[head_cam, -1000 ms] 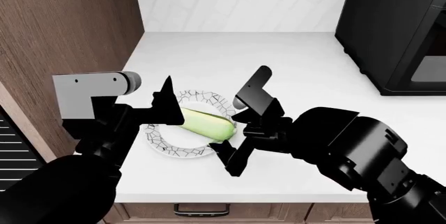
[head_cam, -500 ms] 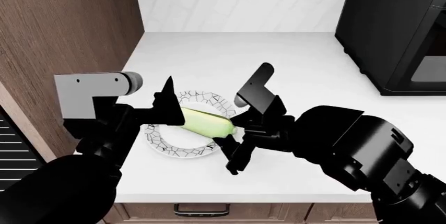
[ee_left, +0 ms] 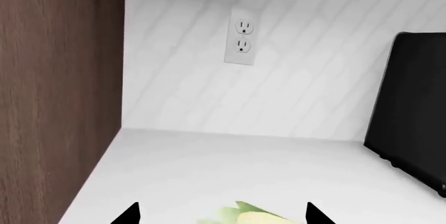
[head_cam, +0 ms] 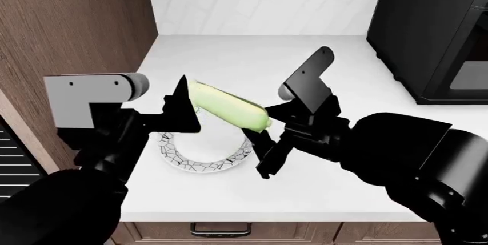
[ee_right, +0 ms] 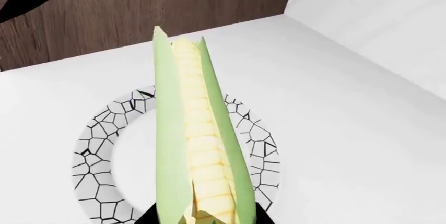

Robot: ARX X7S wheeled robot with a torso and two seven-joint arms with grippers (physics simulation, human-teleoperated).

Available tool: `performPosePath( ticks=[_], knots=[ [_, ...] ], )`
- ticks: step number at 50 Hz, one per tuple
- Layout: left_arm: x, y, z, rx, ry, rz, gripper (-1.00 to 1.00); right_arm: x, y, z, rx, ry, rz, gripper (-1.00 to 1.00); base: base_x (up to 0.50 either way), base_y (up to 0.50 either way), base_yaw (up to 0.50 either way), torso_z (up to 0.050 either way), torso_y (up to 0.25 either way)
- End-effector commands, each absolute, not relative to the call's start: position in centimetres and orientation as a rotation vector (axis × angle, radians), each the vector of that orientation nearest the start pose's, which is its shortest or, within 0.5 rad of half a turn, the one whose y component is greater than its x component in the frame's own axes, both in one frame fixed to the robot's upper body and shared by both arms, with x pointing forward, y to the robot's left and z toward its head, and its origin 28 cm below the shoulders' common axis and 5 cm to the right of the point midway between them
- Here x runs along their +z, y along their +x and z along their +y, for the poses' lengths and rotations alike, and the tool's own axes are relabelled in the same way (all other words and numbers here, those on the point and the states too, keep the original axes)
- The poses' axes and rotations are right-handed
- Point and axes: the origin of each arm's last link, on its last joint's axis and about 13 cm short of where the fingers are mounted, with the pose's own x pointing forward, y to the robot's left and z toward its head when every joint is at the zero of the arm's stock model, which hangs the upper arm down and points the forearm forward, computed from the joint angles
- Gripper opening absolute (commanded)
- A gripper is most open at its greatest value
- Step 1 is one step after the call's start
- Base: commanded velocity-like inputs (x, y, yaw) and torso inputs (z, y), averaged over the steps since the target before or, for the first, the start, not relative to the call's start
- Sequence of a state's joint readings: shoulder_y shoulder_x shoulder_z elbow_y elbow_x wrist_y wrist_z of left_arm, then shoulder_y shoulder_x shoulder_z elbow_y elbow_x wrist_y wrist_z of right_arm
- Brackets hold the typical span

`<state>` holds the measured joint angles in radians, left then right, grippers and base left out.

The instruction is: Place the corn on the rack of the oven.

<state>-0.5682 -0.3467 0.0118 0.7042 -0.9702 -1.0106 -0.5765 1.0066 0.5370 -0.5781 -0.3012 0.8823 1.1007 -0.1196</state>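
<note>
The corn (head_cam: 227,108) hangs tilted above the plate, a pale yellow-green cob in its husk. My right gripper (head_cam: 266,126) is shut on its thick end. In the right wrist view the corn (ee_right: 195,145) runs away from the jaws, which press on both its sides, with its leafy tip past the plate's far rim. My left gripper (head_cam: 183,112) is open beside the corn's tip. In the left wrist view the tip of the corn (ee_left: 256,216) lies between that gripper's (ee_left: 220,219) wide-apart fingertips without touching them. I cannot make out the oven or its rack.
The crackle-patterned plate (head_cam: 177,152) sits near the front of the white counter (head_cam: 252,56). A black countertop appliance (head_cam: 431,33) stands at the right. A brown wooden cabinet wall (head_cam: 68,22) rises at the left, with a dark strip with pale bars (head_cam: 11,162) below it.
My right gripper has shut on the corn's thick end and lifted it off the plate, up and back. The left gripper has barely moved.
</note>
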Motion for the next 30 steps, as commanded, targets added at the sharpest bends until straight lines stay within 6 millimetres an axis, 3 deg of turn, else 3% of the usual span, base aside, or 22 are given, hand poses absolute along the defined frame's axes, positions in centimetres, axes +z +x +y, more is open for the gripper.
performPosePath(
  ticks=[1, 13, 30],
  knots=[
    [21.9, 22.3, 20.8, -0.165, -0.133, -0.122, 1.00, 23.3, 27.8, -11.2, 0.712, -0.310, 0.202, -1.00, 0.00, 0.00, 0.00, 0.000, 0.000],
    [22.1, 22.1, 20.7, -0.171, -0.133, -0.119, 1.00, 24.1, 25.9, -11.7, 0.604, -0.229, 0.123, -1.00, 0.00, 0.00, 0.00, 0.000, 0.000],
    [23.3, 20.8, 20.3, -0.182, -0.113, -0.118, 1.00, 25.4, 21.7, -12.7, 0.529, -0.188, 0.000, -1.00, 0.00, 0.00, 0.00, 0.000, 0.000]
  ],
)
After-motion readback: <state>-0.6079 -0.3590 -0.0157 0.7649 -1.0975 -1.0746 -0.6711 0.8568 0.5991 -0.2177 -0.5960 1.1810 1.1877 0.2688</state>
